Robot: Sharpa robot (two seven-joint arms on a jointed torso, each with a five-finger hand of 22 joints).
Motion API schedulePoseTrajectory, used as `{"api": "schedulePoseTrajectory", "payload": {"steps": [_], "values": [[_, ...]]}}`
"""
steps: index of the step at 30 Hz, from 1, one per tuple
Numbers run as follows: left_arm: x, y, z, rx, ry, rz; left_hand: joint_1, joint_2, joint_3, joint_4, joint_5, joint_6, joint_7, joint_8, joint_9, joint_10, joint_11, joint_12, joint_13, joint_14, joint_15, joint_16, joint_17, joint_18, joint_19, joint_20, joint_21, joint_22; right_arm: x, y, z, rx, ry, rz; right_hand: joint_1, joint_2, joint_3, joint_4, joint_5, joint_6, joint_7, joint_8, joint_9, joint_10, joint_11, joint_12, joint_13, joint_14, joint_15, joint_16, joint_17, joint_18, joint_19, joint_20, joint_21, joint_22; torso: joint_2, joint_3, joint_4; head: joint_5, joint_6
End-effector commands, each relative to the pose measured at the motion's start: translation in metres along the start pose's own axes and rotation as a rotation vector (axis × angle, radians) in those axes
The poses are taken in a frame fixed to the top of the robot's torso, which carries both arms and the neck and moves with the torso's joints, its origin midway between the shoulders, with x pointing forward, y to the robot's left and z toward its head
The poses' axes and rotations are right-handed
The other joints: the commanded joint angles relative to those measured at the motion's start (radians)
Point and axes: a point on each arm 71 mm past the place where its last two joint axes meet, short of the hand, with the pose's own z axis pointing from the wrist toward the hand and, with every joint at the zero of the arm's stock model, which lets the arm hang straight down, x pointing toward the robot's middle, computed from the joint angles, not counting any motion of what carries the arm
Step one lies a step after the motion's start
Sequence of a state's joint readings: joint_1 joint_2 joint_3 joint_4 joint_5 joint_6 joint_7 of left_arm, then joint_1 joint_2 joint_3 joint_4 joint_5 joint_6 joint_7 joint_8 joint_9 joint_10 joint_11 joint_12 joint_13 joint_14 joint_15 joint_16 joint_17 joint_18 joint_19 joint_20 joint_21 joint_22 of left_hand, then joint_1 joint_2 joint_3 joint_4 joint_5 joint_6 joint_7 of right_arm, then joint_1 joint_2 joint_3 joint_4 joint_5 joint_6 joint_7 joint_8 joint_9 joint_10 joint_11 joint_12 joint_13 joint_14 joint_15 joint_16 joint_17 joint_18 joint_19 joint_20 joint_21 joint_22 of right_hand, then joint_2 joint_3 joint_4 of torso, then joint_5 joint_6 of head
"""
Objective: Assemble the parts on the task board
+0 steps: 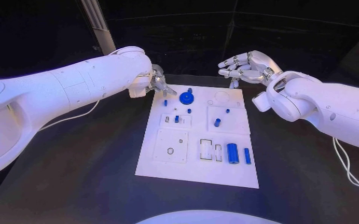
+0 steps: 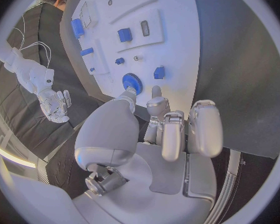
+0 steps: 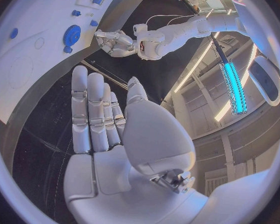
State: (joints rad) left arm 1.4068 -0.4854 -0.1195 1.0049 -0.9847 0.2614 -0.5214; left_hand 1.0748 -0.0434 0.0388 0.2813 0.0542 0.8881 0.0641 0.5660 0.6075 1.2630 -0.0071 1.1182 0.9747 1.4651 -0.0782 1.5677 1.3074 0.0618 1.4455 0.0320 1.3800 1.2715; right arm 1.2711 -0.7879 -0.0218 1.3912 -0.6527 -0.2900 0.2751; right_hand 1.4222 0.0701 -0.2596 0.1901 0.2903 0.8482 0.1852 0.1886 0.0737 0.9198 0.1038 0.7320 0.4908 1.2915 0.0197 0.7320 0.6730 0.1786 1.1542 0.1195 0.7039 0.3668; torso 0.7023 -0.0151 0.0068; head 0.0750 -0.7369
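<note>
The white task board lies in the middle of the table. A blue gear sits near its far edge, with small blue parts beside it and a blue block further in. A blue cylinder and a thin blue bar lie at the near right. My left hand hovers at the board's far left corner, holding nothing; in the left wrist view its fingers reach toward the gear. My right hand hangs beyond the far right corner, fingers half curled and empty.
The black table surrounds the board with free room on both sides. A metal post rises behind my left arm. A white cable trails under the left arm, another under the right.
</note>
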Motion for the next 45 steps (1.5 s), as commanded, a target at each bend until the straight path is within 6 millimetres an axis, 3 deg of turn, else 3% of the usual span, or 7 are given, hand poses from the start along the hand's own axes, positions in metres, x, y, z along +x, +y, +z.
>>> {"api": "schedulePoseTrajectory", "payload": {"steps": [1, 45], "values": [[0.002, 0.002, 0.003, -0.002, 0.031, 0.05, 0.007, 0.004, -0.006, 0.002, 0.0, 0.008, -0.001, -0.002, -0.001, 0.002, -0.001, 0.005, 0.002, 0.106, 0.008, 0.003, 0.263, 0.003, 0.001, 0.007, 0.0, 0.001, 0.0, 0.002, 0.001, -0.012, 0.005, 0.006, -0.001, 0.004, 0.003, 0.002, 0.005, -0.005, 0.0, 0.004, 0.0, -0.006, -0.002, 0.005, -0.001, -0.007, 0.001, -0.006, -0.002, 0.004, -0.008, 0.002, -0.005, -0.001, 0.0, -0.0004, 0.0006, -0.001, -0.004], [0.012, 0.006, 0.014, -0.036, 0.109, 0.079, 0.073, 0.041, -0.009, -0.018, 0.001, 0.028, -0.007, 0.005, -0.016, 0.009, -0.007, 0.017, 0.007, 0.106, 0.003, 0.003, 0.263, 0.001, 0.007, 0.003, 0.006, 0.013, 0.005, 0.004, 0.005, -0.017, 0.015, 0.01, 0.009, 0.009, 0.007, -0.002, 0.01, -0.007, 0.0, 0.008, 0.0, -0.007, -0.002, 0.007, -0.008, -0.007, 0.001, -0.006, -0.003, 0.004, -0.008, 0.002, -0.006, -0.001, -0.002, 0.001, 0.002, -0.002, -0.015]]}}
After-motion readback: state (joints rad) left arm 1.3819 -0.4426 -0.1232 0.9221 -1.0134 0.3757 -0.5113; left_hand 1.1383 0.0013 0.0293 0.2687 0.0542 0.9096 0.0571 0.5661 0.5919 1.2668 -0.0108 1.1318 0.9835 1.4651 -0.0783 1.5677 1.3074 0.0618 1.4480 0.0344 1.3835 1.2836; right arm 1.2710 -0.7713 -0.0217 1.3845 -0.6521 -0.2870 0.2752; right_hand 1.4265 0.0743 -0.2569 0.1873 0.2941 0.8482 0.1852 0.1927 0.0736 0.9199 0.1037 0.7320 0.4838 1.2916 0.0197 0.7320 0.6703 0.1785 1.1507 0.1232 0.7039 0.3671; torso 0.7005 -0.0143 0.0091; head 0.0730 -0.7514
